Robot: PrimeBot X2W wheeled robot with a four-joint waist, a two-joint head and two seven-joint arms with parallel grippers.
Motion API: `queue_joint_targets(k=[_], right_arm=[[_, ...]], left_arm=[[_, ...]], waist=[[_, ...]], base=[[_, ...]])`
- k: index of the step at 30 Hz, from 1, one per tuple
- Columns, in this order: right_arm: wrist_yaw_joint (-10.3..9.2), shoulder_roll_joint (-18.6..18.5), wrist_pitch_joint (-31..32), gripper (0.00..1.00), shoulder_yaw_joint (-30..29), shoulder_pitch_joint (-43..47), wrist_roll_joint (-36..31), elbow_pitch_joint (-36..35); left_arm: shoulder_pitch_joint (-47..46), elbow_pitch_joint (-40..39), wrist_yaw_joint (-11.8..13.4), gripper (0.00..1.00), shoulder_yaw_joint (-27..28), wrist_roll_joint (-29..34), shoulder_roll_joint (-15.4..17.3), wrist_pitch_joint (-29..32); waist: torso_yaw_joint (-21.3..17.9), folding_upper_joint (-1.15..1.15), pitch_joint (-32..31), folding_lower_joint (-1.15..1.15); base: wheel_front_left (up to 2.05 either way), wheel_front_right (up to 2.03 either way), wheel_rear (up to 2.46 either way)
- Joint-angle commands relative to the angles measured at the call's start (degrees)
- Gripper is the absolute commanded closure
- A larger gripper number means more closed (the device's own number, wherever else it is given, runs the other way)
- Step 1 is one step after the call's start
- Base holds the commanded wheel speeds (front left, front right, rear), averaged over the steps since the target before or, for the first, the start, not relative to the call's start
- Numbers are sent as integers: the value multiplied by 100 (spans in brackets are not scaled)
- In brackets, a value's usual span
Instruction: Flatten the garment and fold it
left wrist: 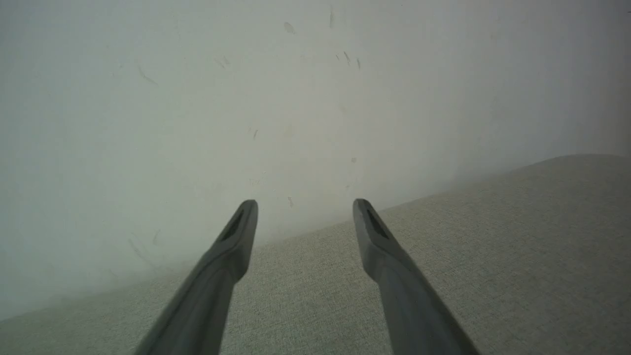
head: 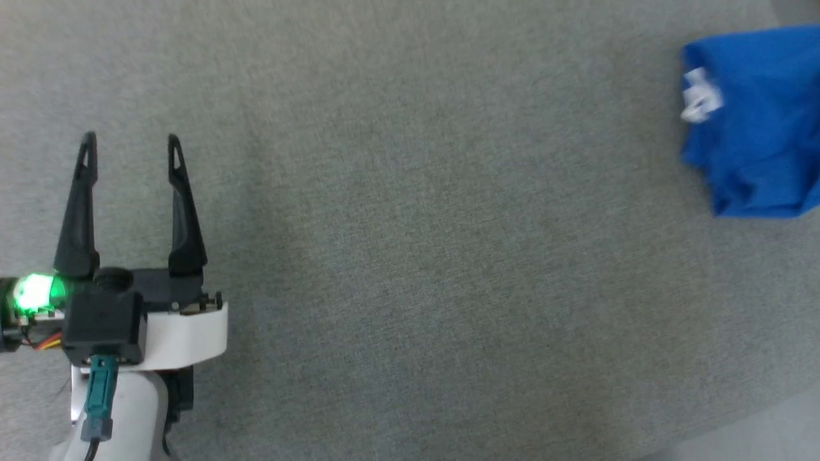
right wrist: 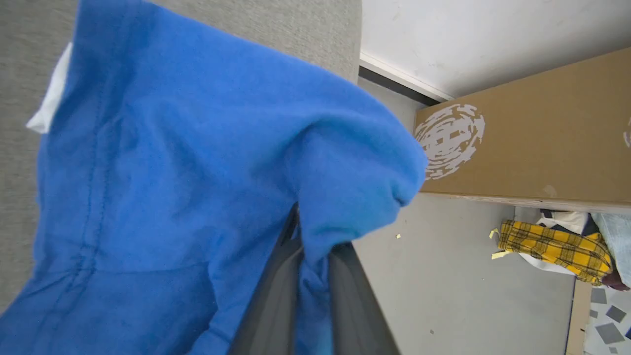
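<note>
Grey woven worktop [head: 410,256], evenly lit. Pale wall [left wrist: 246,98] behind, scuffed with dark marks. Past worktop edge: light grey floor [right wrist: 443,276], dark skirting strip [right wrist: 399,81], brown cardboard box [right wrist: 542,138] with white swirl print, yellow plaid cloth [right wrist: 552,246] near box.
</note>
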Motion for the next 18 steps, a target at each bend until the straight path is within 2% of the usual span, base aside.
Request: queue_joint_targets(k=[1, 4, 8, 10, 11, 12, 18], right_arm=[[-12, 84, -56, 100, -97, -150, -110, 208], [-12, 266, -200, 100, -232, -285, -388, 786], [-12, 672, -342, 100, -370, -240, -345, 1359], [-12, 738, -468, 98, -365, -228, -455, 1578], [-12, 734, -598, 37, -396, -243, -554, 1709], [-12, 731, -764, 0, -442, -253, -641, 1828], [-12, 642, -1481, 0, -569, -161, -749, 2003]], left_arm=[[-117, -38, 15, 0, -27, 38, 51, -27], [-240, -39, 30, 0, -97, 37, 72, -27], [-303, -11, 95, 0, -190, 27, 55, -27], [-310, 10, 136, 0, -235, 12, 30, -27], [-308, 26, 156, 0, -261, 1, 12, -27], [-303, 50, 173, 0, -291, -14, -13, -27], [-59, 307, 298, 0, -385, -146, -196, -27]], waist=[[-9, 0, 495, -1], [83, 0, 610, -1], [171, 0, 583, -1], [215, 0, 494, -1], [240, 0, 427, -1], [272, 0, 337, -1], [407, 0, -422, -1]], base=[[0, 0, 0], [0, 0, 0], [0, 0, 0], [0, 0, 0], [0, 0, 0], [0, 0, 0], [0, 0, 0]])
